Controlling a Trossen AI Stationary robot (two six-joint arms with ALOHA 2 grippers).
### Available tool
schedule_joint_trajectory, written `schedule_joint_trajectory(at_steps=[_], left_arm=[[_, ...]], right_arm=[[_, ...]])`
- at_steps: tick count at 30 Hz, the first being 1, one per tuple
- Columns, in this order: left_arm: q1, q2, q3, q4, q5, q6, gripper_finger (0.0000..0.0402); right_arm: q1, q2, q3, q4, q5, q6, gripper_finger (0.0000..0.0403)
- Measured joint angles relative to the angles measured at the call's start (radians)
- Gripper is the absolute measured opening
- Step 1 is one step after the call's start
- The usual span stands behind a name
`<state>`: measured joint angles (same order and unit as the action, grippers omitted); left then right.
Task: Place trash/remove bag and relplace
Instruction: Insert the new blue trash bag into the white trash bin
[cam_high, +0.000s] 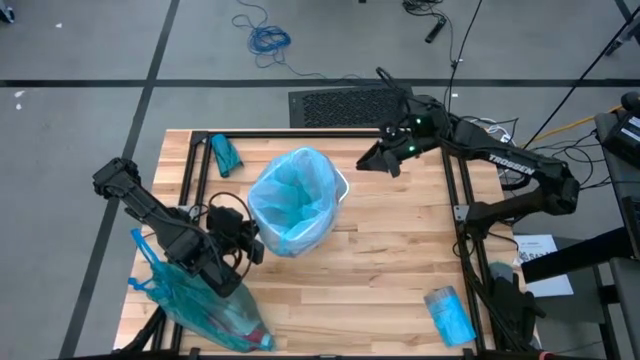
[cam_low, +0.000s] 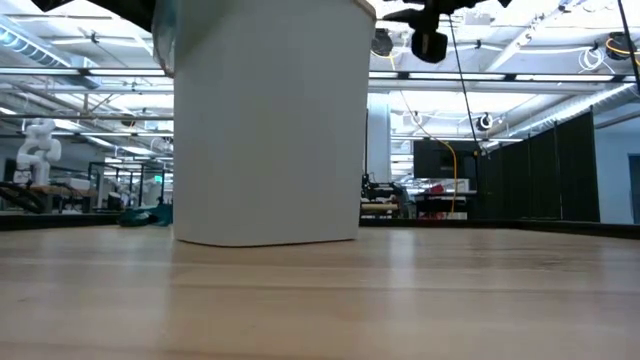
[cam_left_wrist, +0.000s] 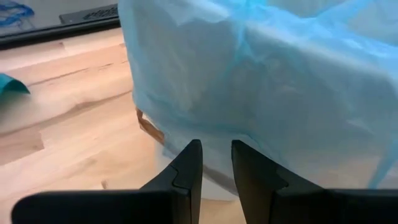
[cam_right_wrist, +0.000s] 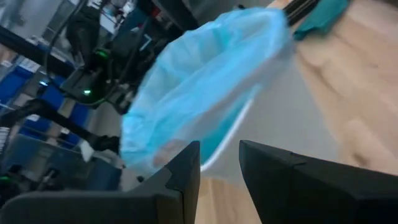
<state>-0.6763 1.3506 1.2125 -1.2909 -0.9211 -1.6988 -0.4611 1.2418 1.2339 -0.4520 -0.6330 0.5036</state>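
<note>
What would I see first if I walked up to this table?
You'd spot the white bin in the middle of the table, lined with a fresh blue bag. Near the front left corner lies a full bag, with the left claw between it and the bin. The right claw hangs just beyond the bin's far right side.

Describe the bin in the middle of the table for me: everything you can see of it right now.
The bin is a white, smooth-walled plastic-looking container standing upright near the table's centre. A thin, translucent pale blue bag lines it, its top folded down over the rim and hanging loosely on the outer walls, crinkled. From above its mouth is open. The left hand is just beside it, the right hand apart from it on the other side. Neither visibly touches it.
</note>
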Motion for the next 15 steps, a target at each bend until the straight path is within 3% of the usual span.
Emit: schedule_joint_trajectory(at_steps=[15], left_arm=[[0.001,0.0,0.0,-0.001,0.0,0.136,0.0083]], right_arm=[[0.178,0.085,0.0,0.129,0.118,0.165,0.0105]])
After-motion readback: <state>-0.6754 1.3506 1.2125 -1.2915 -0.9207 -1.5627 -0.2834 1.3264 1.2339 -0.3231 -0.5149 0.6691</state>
